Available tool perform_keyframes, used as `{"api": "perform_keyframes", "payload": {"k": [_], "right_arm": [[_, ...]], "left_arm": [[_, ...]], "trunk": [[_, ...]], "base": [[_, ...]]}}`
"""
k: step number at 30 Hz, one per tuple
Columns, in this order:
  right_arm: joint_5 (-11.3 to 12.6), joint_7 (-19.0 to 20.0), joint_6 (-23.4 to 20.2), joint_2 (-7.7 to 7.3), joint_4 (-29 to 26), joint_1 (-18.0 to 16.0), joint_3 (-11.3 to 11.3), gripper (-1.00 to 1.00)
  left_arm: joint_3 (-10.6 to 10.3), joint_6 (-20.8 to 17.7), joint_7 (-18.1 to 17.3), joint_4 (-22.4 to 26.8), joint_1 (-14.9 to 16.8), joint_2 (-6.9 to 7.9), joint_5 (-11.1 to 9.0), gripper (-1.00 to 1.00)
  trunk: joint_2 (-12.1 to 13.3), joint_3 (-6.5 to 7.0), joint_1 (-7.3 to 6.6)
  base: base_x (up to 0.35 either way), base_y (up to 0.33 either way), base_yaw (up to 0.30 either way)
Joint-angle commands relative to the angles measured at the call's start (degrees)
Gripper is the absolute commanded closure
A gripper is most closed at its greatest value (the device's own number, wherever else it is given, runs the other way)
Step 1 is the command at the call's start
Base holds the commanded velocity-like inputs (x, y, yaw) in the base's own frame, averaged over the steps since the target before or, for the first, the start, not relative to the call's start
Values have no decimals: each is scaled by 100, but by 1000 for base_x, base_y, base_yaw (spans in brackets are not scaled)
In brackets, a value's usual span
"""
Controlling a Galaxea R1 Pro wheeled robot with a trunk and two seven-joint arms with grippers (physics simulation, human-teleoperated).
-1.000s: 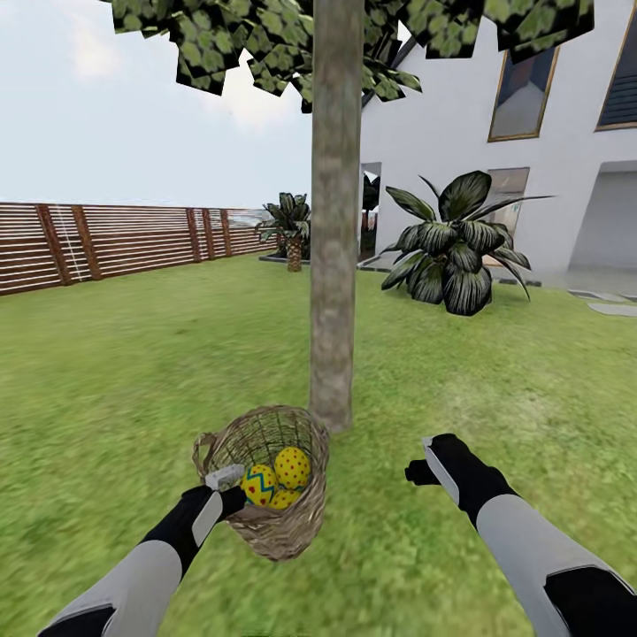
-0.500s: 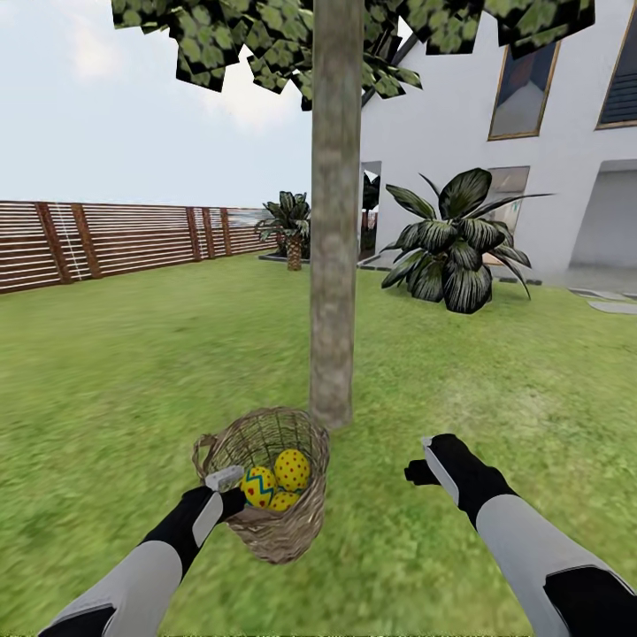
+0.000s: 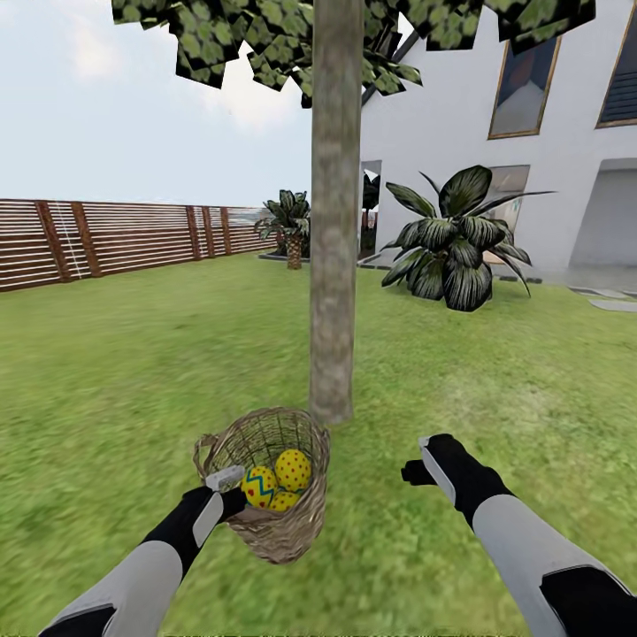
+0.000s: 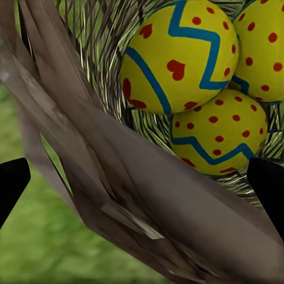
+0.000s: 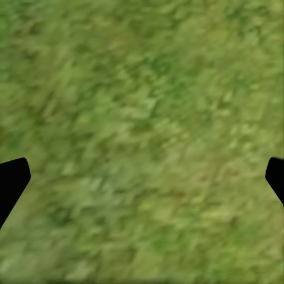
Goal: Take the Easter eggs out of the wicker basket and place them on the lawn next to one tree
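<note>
Gripping the near rim of the wicker basket [image 3: 270, 482], the left gripper [image 3: 232, 491] holds the brown woven wall between its dark fingers [image 4: 12, 183], whose tips stand on either side of the weave in the left wrist view. Inside the basket lie three Easter eggs [image 3: 276, 482], all yellow with red dots (two carry a plain blue zigzag band, and a blue line edges the third): one egg [image 4: 180, 56] rests on top of another [image 4: 216, 139], with the third egg [image 4: 260, 38] just beside them against the far wall. The basket is tilted, its mouth turned toward the camera, and a small loop handle [image 3: 203, 445] shows at its rim. The right gripper [image 3: 418, 467] hangs to the right over the lawn [image 3: 133, 372], well apart from the basket, its two fingertips [image 5: 12, 180] spread wide with nothing between them but grass. Just behind the basket rises one tree [image 3: 334, 265], its thick mottled grey-brown trunk standing straight up to a blocky green canopy. Beyond, a brown slatted fence [image 3: 106, 239] lines the garden at left, two broad-leaved plants [image 3: 456, 243] grow near a white house [image 3: 531, 133] at right.
</note>
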State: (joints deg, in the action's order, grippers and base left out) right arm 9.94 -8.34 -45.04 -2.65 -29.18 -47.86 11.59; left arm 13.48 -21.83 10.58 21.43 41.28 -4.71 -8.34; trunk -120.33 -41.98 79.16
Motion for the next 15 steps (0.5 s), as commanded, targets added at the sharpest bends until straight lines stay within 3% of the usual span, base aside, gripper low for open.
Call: {"api": "perform_keyframes", "payload": {"k": [1,15], "right_arm": [[61,-45,-23,-7,-5,-4,45,-100],[61,-45,-23,-16,0,-4,45,-100]], "left_arm": [[5,-23,32,18,3,-3,-72,100],[5,-23,32,19,3,2,-72,100]], "trunk": [[-45,-24,22],[-606,-276,329]], "base": [[0,0,0],[0,0,0]]}}
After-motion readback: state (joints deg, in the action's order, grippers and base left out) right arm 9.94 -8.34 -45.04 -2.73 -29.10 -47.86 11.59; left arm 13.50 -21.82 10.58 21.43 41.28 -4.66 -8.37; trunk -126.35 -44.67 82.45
